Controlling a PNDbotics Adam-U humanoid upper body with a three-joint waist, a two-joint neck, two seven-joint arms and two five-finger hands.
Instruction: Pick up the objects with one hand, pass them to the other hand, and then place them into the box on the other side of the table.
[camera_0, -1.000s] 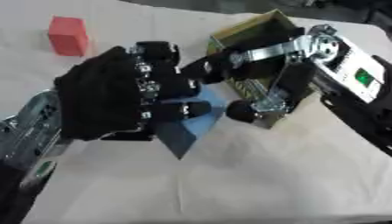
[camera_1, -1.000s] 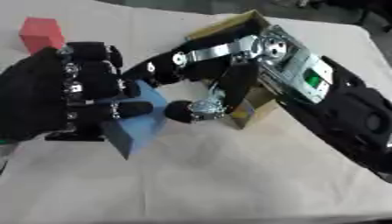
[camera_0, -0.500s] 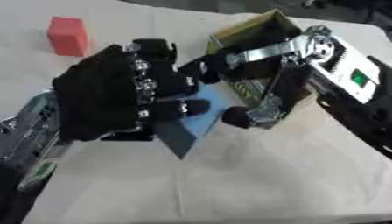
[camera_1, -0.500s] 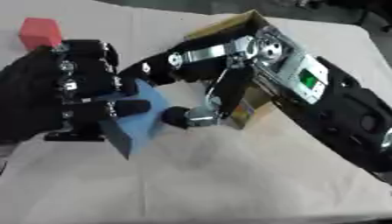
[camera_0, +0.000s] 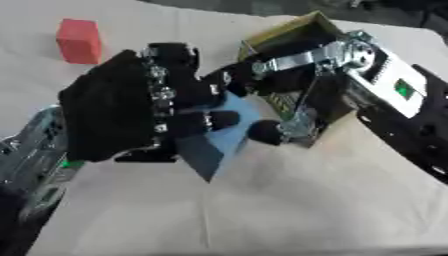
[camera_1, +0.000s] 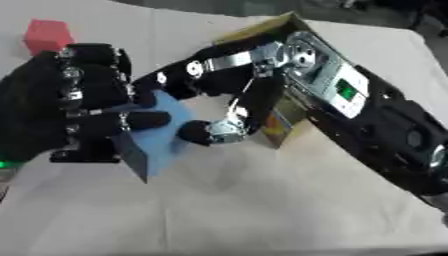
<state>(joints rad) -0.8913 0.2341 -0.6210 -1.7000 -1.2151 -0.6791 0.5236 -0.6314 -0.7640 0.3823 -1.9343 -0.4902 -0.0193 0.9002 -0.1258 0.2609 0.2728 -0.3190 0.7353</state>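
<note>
A blue block (camera_1: 164, 134) hangs above the table, with my left hand (camera_0: 114, 115) shut on it from the left, fingers curled over its face. My right hand (camera_1: 223, 82) reaches in from the right: its fingers (camera_1: 171, 86) lie over the block's top edge and its thumb tip (camera_1: 194, 133) touches the block's right side. A cardboard box (camera_0: 289, 32) with yellow-green edges stands behind my right hand, mostly hidden by it. The lower corner of the block sticks out below my left hand.
A red cube (camera_0: 79, 41) stands on the pale table (camera_0: 262, 200) at the far left. My right forearm (camera_0: 394, 95) crosses the right side of the table. Dark floor lies past the far edge.
My right thumb has moved left, from a short gap beside the blue block to touching its right side. The left hand keeps hold of the block and has hardly moved.
</note>
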